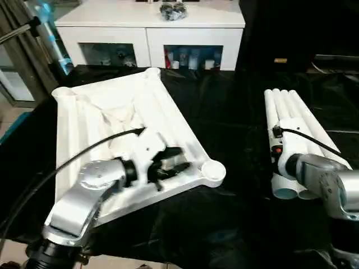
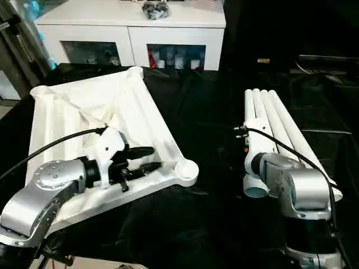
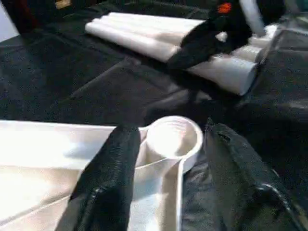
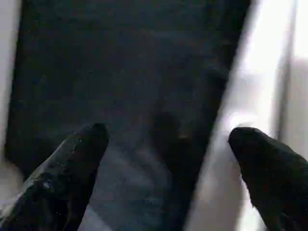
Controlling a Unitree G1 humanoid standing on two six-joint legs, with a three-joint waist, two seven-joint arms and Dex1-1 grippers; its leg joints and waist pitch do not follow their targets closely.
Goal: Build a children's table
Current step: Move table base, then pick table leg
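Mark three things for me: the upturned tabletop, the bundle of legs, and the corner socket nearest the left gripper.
tabletop (image 2: 73, 112): right eye view, on its ribbed underside.
legs (image 2: 275, 120): right eye view, midway along one tube in the bundle.
corner socket (image 3: 174, 137): left wrist view, on the inside of the round cup.

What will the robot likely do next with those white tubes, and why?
Probably lower the right tool and close on one leg. It hangs open above the legs, holding nothing; the tabletop lies ribbed side up, its corner socket empty.

No legible txt, labels or nos. on anything in view.
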